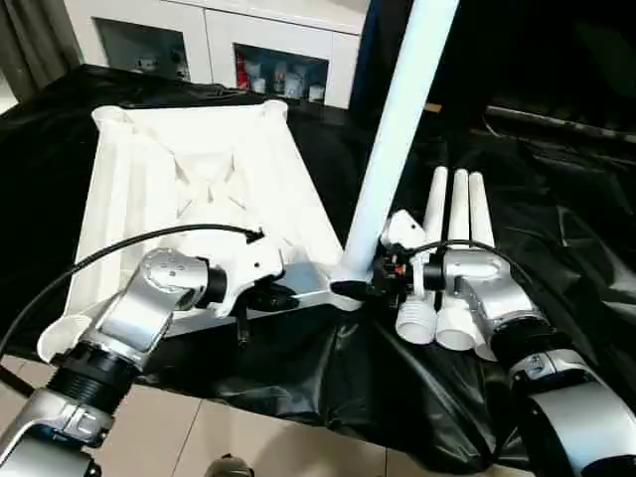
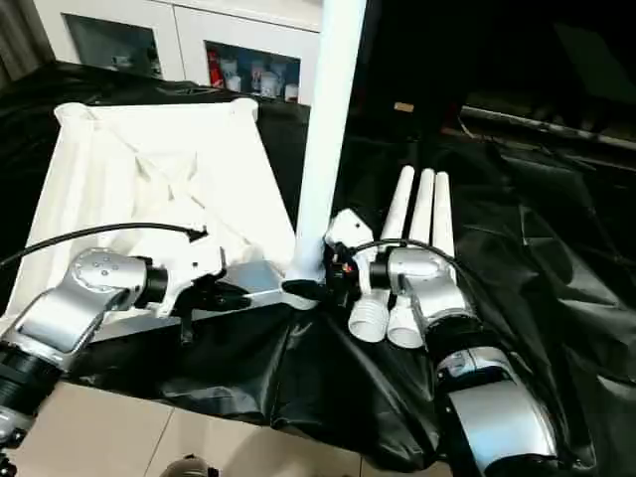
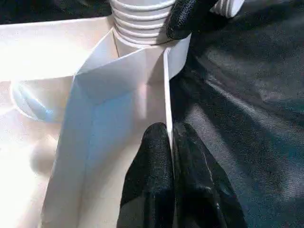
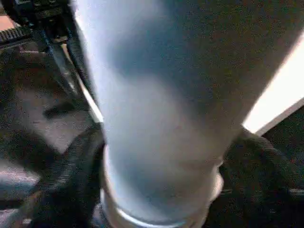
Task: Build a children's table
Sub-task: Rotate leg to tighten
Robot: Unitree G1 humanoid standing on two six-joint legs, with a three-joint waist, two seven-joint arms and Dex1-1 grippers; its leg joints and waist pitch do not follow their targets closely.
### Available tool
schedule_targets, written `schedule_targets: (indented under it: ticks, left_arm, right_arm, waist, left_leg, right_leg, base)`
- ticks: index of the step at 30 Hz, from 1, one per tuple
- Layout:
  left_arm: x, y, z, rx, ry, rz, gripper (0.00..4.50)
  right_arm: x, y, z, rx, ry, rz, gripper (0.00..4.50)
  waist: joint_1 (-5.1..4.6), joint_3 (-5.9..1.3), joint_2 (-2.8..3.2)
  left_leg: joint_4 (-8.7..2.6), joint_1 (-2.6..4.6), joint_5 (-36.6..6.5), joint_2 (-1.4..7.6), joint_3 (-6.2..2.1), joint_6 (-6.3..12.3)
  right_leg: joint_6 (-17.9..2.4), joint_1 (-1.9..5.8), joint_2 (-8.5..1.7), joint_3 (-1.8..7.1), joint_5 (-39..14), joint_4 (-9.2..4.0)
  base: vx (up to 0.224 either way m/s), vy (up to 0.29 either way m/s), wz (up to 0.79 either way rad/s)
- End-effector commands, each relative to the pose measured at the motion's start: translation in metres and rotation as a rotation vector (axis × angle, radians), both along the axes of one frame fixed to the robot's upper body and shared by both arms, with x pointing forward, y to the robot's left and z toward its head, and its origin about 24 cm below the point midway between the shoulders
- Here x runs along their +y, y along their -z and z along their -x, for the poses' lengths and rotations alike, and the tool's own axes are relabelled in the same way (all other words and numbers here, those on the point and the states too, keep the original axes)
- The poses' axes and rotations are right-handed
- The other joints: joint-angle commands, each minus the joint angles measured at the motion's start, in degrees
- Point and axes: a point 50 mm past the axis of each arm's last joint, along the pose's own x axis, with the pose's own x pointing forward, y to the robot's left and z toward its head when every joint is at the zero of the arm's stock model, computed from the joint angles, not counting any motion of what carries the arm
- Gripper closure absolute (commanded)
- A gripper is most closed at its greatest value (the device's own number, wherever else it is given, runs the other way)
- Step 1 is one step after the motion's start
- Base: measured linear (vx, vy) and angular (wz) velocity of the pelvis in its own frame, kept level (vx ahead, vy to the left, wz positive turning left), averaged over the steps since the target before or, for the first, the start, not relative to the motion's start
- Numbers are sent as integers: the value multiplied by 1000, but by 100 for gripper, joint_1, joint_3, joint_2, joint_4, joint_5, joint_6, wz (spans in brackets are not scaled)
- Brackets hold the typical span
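The children's table top (image 1: 199, 169) lies upside down on a black sheet, ribbed underside up. One white leg (image 1: 397, 119) stands upright in its near right corner socket, threaded base (image 3: 142, 19) at the socket mouth. My right gripper (image 1: 350, 289) holds this leg at its base, a black finger on each side. My left gripper (image 1: 285, 296) is shut on the thin rim wall of the top just left of that corner, fingers (image 3: 152, 161) pinching it. Three more legs (image 1: 457, 229) lie side by side right of the top, behind my right wrist.
The black sheet (image 1: 556, 229) covers the work surface and hangs over its near edge above a tiled floor (image 1: 248, 437). A white cabinet (image 1: 268, 50) with glass doors stands behind. A black cable (image 1: 119, 248) arcs over my left forearm.
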Motion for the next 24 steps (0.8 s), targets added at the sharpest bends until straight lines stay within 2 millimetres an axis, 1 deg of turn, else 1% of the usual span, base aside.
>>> schedule_targets:
  ticks: [1, 2, 3, 5, 6, 8, 9, 11, 12, 13, 14, 15, 16, 17, 18, 19, 20, 21, 22, 23, 24]
  left_arm:
    - [-10, -14, 0, -54, 57, 32, 450]
    - [-9, -13, 0, -54, 55, 31, 450]
    - [-9, -12, 0, -54, 48, 29, 450]
    - [-8, -11, 0, -54, 38, 27, 450]
    - [-7, -11, 0, -54, 35, 27, 450]
    - [-7, -10, 0, -54, 24, 28, 450]
    - [-6, -10, 0, -55, 16, 30, 450]
    - [-5, -9, -4, -63, -46, 38, 450]
    - [-5, -8, -5, -64, -50, 39, 450]
    - [-5, -8, -6, -65, -65, 40, 450]
    - [-6, -7, -7, -63, -82, 45, 450]
    - [-6, -6, -9, -62, -99, 51, 450]
    - [-8, -4, -15, -68, -158, 57, 450]
    - [-9, -2, -18, -74, -189, 56, 450]
    - [-11, 0, -24, -81, -243, 53, 450]
    - [-12, 1, -27, -84, -275, 51, 450]
    - [-14, 2, -33, -91, -333, 46, 450]
    - [-16, 3, -36, -96, -372, 42, 450]
    - [-16, 3, -36, -96, -372, 42, 450]
    - [-23, 6, -46, -105, -481, 35, 450]
    - [-27, 7, -48, -110, -514, 37, 450]
  right_arm:
    - [-5, 3, 0, 17, 20, 6, 123]
    - [-5, 4, 1, 19, 19, 8, 123]
    - [-5, 6, 2, 22, 20, 16, 134]
    - [-5, 10, 3, 28, 26, 26, 144]
    - [-5, 11, 4, 30, 28, 30, 162]
    - [-5, 15, 5, 42, 41, 32, 169]
    - [-5, 17, 5, 47, 50, 32, 169]
    - [-4, 25, 5, 78, 141, 17, 172]
    - [-4, 25, 5, 80, 148, 15, 173]
    - [-3, 27, 4, 85, 175, 11, 173]
    - [-3, 31, 4, 105, 227, 4, 173]
    - [-1, 36, 4, 123, 275, 2, 174]
    - [4, 45, 4, 154, 384, 2, 175]
    - [6, 49, 4, 167, 434, 2, 175]
    - [10, 53, 3, 185, 510, 1, 175]
    - [11, 56, 3, 197, 553, 1, 175]
    - [14, 58, 1, 201, 637, 17, 175]
    - [15, 60, 0, 203, 694, 30, 175]
    - [15, 60, 0, 203, 694, 30, 175]
    - [22, 63, -2, 234, 799, 48, 175]
    - [26, 63, -3, 248, 828, 41, 175]
  waist:
    - [-1, -443, 121]
    - [-2, -441, 119]
    - [-1, -444, 115]
    - [-6, -446, 116]
    - [-10, -449, 116]
    - [-15, -450, 121]
    - [-14, -451, 121]
    - [-21, -448, 124]
    - [-25, -439, 126]
    - [-28, -428, 117]
    - [-32, -423, 118]
    - [-48, -389, 133]
    - [-54, -386, 140]
    - [-62, -374, 141]
    - [-66, -387, 141]
    - [-75, -382, 138]
    - [-72, -372, 174]
    - [-81, -369, 160]
    - [-84, -359, 158]
    - [-84, -347, 200]
    - [-96, -334, 186]
  left_leg:
    - [-389, 12, -791, 240, -70, 155]
    - [-386, 10, -793, 237, -65, 156]
    - [-386, 10, -780, 239, -68, 157]
    - [-384, 9, -770, 239, -69, 159]
    - [-383, 4, -742, 238, -70, 159]
    - [-381, -1, -723, 238, -73, 162]
    - [-381, 9, -720, 239, -70, 162]
    - [-384, 6, -718, 237, -70, 149]
    - [-392, 16, -784, 236, -72, 115]
    - [-397, 18, -912, 230, -72, 92]
    - [-400, 18, -949, 230, -72, 73]
    - [-425, 30, -1119, 230, -80, 20]
    - [-432, 40, -1282, 234, -97, -54]
    - [-440, 54, -1341, 223, -93, -83]
    - [-438, 84, -1398, 218, -101, -138]
    - [-442, 84, -1408, 221, -106, -171]
    - [-441, 107, -1493, 211, -104, -173]
    - [-434, 129, -1580, 204, -104, -196]
    - [-444, 143, -1721, 199, -114, -193]
    - [-443, 156, -1848, 196, -120, -204]
    - [-443, 171, -1936, 189, -120, -213]
  right_leg:
    - [-1068, 408, -475, 485, -762, -381]
    - [-1069, 407, -474, 487, -754, -384]
    - [-1070, 411, -475, 486, -739, -377]
    - [-1077, 409, -473, 485, -704, -372]
    - [-1086, 414, -474, 485, -671, -365]
    - [-1104, 416, -474, 485, -625, -358]
    - [-1109, 410, -473, 486, -605, -358]
    - [-1120, 413, -473, 490, -584, -357]
    - [-1104, 406, -474, 489, -701, -376]
    - [-1047, 413, -483, 484, -925, -408]
    - [-1013, 411, -486, 489, -1021, -414]
    - [-917, 393, -486, 483, -1394, -470]
    - [-795, 402, -512, 477, -1790, -510]
    - [-731, 377, -502, 478, -1951, -543]
    - [-667, 369, -512, 478, -2103, -568]
    - [-614, 362, -517, 478, -2211, -583]
    - [-584, 341, -510, 469, -2336, -605]
    - [-521, 335, -521, 463, -2518, -635]
    - [-434, 322, -514, 443, -2720, -665]
    - [-349, 306, -515, 434, -2873, -698]
    - [-290, 296, -511, 414, -3016, -729]
  base:
    - [0, 0, 0]
    - [0, 0, 0]
    - [0, 0, 0]
    - [0, 0, 0]
    - [0, 0, 0]
    - [0, 0, 0]
    - [0, 0, 0]
    - [0, 0, 0]
    - [0, 0, 0]
    - [0, 0, 0]
    - [0, 0, 0]
    - [0, 0, 0]
    - [0, 0, 0]
    - [0, 0, 0]
    - [0, 0, 0]
    - [0, 0, 0]
    - [0, 0, 0]
    - [0, 0, 0]
    - [0, 0, 0]
    - [0, 0, 0]
    - [0, 0, 0]
